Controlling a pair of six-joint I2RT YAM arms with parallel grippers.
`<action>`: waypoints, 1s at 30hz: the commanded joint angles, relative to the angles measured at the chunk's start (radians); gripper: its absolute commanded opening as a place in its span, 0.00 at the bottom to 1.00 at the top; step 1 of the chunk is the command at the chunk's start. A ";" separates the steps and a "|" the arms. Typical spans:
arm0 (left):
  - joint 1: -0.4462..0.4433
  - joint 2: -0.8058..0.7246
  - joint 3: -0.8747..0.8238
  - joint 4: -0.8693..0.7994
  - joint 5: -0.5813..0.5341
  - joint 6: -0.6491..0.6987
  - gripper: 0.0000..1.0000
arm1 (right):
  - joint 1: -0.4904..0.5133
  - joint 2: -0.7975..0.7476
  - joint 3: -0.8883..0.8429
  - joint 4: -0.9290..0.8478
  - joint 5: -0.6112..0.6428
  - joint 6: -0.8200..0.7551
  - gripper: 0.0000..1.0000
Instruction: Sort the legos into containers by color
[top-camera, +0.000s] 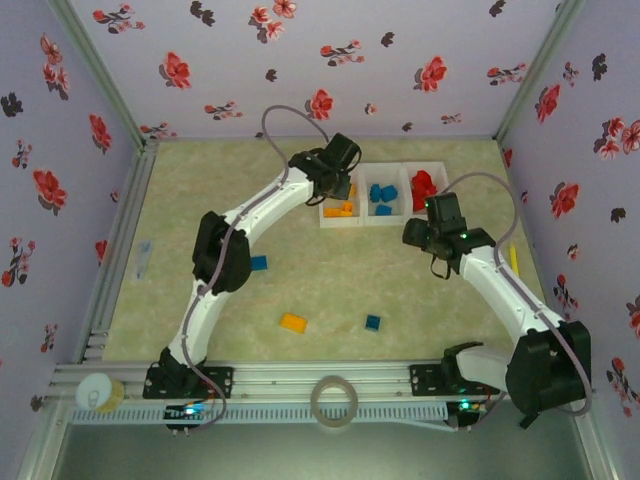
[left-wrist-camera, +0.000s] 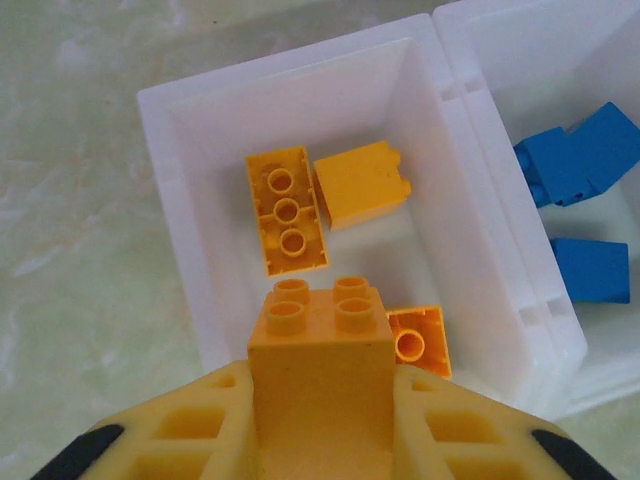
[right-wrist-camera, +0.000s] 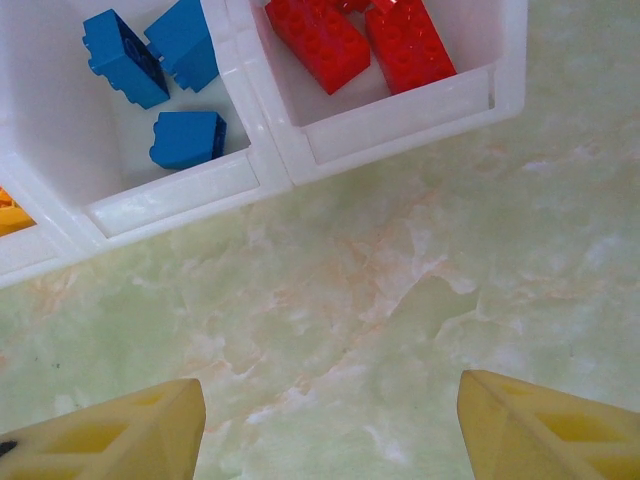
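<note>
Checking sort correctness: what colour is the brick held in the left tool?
Orange-yellow; the brick shows best in the left wrist view.

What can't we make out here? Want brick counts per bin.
- Top view: left gripper overhangs the white plastic three-compartment tray; orange-yellow plastic bricks beneath uncountable.
- Right wrist view: red plastic bricks cut by top edge.
- Left wrist view: blue plastic bricks cut by right edge; held orange-yellow brick, lower end hidden in the grip.

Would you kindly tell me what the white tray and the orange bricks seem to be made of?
White tray: probably thin moulded plastic, slightly glossy; light glints on its smooth walls. Orange bricks: likely hard moulded plastic, smooth satin finish; crisp studs and sharp edges.
</note>
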 joint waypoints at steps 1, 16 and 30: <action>0.009 0.038 0.057 -0.060 0.012 -0.002 0.25 | 0.006 -0.031 -0.013 -0.032 -0.001 0.020 0.68; 0.010 -0.116 -0.073 -0.036 -0.006 0.002 0.59 | 0.021 -0.040 -0.023 -0.051 -0.036 0.015 0.68; 0.018 -0.586 -0.694 0.140 -0.053 -0.102 0.61 | 0.412 -0.109 -0.186 -0.140 0.088 0.298 0.69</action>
